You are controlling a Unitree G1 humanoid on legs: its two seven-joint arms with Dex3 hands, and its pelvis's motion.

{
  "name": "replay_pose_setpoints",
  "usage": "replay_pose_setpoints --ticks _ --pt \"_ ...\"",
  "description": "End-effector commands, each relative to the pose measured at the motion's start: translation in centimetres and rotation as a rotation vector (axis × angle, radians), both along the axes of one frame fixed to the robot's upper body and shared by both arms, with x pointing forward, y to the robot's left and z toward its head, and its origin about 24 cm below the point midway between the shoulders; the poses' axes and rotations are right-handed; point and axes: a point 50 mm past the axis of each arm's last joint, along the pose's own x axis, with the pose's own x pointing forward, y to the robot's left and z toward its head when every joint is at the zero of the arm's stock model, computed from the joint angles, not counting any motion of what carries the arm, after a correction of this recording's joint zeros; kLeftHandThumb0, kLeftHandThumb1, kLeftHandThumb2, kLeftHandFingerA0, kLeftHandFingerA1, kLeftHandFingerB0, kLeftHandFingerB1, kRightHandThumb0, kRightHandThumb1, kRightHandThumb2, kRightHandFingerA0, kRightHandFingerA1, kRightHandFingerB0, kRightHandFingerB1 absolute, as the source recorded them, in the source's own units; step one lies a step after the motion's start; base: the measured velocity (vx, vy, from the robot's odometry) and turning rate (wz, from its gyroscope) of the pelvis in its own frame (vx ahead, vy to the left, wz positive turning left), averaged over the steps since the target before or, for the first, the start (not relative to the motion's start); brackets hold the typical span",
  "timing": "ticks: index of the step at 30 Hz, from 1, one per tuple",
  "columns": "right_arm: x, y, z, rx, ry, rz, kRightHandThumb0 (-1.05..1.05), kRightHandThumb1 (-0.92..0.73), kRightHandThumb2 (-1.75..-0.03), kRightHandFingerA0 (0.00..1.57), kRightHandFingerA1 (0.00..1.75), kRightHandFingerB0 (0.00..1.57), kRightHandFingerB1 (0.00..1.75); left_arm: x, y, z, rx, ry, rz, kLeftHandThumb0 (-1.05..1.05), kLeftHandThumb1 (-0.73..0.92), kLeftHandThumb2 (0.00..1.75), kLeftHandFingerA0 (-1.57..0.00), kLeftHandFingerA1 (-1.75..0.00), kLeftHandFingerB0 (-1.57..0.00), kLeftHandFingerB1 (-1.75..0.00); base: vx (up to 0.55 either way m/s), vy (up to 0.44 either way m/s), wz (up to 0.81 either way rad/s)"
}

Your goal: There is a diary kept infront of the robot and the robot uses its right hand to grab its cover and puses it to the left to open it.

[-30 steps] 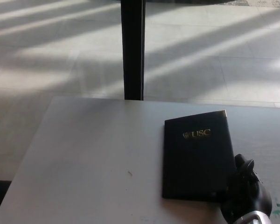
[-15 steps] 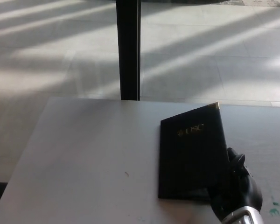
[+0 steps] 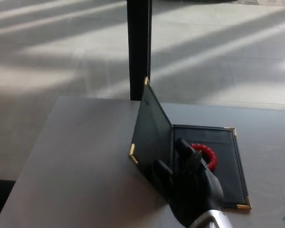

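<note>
My right hand [image 3: 190,187] enters from the lower edge of the head view, right of centre, and sits against the opened diary [image 3: 190,156] on the grey table [image 3: 76,180]. The diary lies right of the table's middle. Its cover [image 3: 152,128] stands raised, nearly upright and leaning slightly left, hinged at the spine, with gold corner pieces at its top and lower left corners. The back half [image 3: 228,161] lies flat on the table, also with gold corners at its far right and near right. My fingers [image 3: 183,147] are spread apart and pressed against the inner face of the cover near the spine; they are not closed around anything, and the cover rests against them rather than being pinched. A red ring-shaped object [image 3: 206,154] lies on the flat inner half, just beyond my fingertips and partly hidden by them. A dark vertical post [image 3: 138,47] stands behind the table, with sunlit floor [image 3: 228,57] beyond. My left hand does not appear.
</note>
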Motion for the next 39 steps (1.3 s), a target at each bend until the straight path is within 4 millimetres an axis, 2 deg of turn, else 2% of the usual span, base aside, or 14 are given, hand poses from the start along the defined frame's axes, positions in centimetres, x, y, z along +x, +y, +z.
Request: replay_pose_setpoints --ticks 1,5,6,8,11,14,15,16,17,23,27,33,35,39 --pt "-3.4 7.4 2.9 0.07 -0.061 0.207 -0.83 -0.8 -1.16 0.19 0.59 0.08 0.48 0.4 1.3 1.3 0.054 0.032 0.016 -0.86 0.92 0.97 -0.36 -0.81 -0.32 -0.68 0.0 0.0 0.0" --pt "-3.5 7.3 2.2 -0.105 -0.139 0.25 -0.91 -0.92 -0.85 0.15 0.59 0.07 0.41 0.7 1.3 1.6 0.067 0.04 0.005 -0.82 0.9 1.25 -0.39 -0.79 -0.32 -0.68 0.0 0.0 0.0" --pt "-3.3 7.2 1.7 -0.165 -0.149 0.263 -0.9 -0.92 -0.87 0.13 0.6 0.04 0.4 0.9 1.4 1.7 0.064 0.025 0.004 -0.86 0.92 0.97 -0.36 -0.81 -0.31 -0.69 0.0 0.0 0.0" --pt "-3.1 7.1 1.5 -0.219 -0.165 0.267 -0.89 -0.92 -0.87 0.12 0.6 0.04 0.41 1.1 1.4 1.9 0.062 0.025 0.008 -0.81 0.9 1.24 -0.39 -0.78 -0.33 -0.68 0.0 0.0 0.0" --pt "-1.6 6.1 1.2 -0.334 -0.179 0.259 -0.84 -0.92 -0.9 0.05 0.57 0.02 0.39 1.4 1.6 2.1 0.077 0.035 -0.011 -0.85 0.92 1.0 -0.37 -0.81 -0.29 -0.67 0.0 0.0 0.0" --pt "-0.5 5.3 1.3 -0.373 -0.187 0.215 -0.82 -0.92 -0.91 0.05 0.52 0.01 0.33 1.6 1.8 2.3 0.088 0.05 -0.023 -0.82 0.9 1.22 -0.37 -0.77 -0.33 -0.69 0.0 0.0 0.0" --pt "0.0 5.0 1.4 -0.385 -0.182 0.194 -0.88 -0.92 -0.96 0.06 0.49 0.03 0.33 1.8 1.8 2.4 0.096 0.057 -0.025 -0.85 0.92 0.97 -0.38 -0.82 -0.33 -0.69 0.0 0.0 0.0" --pt "0.5 4.7 1.6 -0.389 -0.175 0.171 -0.88 -0.92 -0.96 0.05 0.46 0.02 0.3 1.9 1.8 2.4 0.1 0.059 -0.027 -0.81 0.89 1.22 -0.41 -0.8 -0.35 -0.71 0.0 0.0 0.0" --pt "1.0 4.3 1.7 -0.387 -0.172 0.146 -0.84 -0.92 -1.25 0.11 0.47 0.0 0.31 1.9 1.8 2.4 0.101 0.06 -0.031 -0.85 0.92 0.96 -0.38 -0.82 -0.34 -0.71 0.0 0.0 0.0" --pt "3.5 2.6 2.8 -0.344 -0.124 0.021 -0.83 -0.92 -1.24 0.06 0.45 0.0 0.3 2.1 1.8 2.4 0.094 0.054 -0.03 -0.83 0.89 1.22 -0.38 -0.78 -0.34 -0.69 0.0 0.0 0.0" --pt "4.1 2.1 2.8 -0.27 -0.072 -0.024 -0.82 -0.92 -1.24 0.05 0.41 0.0 0.28 1.9 1.8 2.3 0.09 0.048 -0.032 -0.89 0.92 0.96 -0.37 -0.83 -0.31 -0.68 0.0 0.0 0.0" --pt "3.3 3.8 3.8 -0.139 -0.052 0.046 -0.87 -0.92 -1.23 0.07 0.5 0.0 0.27 2.0 1.8 2.4 0.089 0.049 -0.03 -0.86 0.92 0.96 -0.38 -0.82 -0.34 -0.7 -0.01 0.002 0.0" --pt "2.9 4.6 4.2 -0.093 -0.029 0.071 -0.81 -0.87 -1.22 0.05 0.54 0.03 0.3 2.1 1.8 2.5 0.091 0.045 -0.043 -0.84 0.9 1.23 -0.37 -0.78 -0.33 -0.69 0.04 0.0 0.01" --pt "0.8 7.2 4.1 -0.002 0.062 0.192 -0.88 -0.91 -1.25 0.05 0.59 0.02 0.29 1.9 1.8 2.2 0.095 0.068 -0.029 -0.87 0.92 0.94 -0.38 -0.81 -0.33 -0.67 0.0 0.0 0.0"
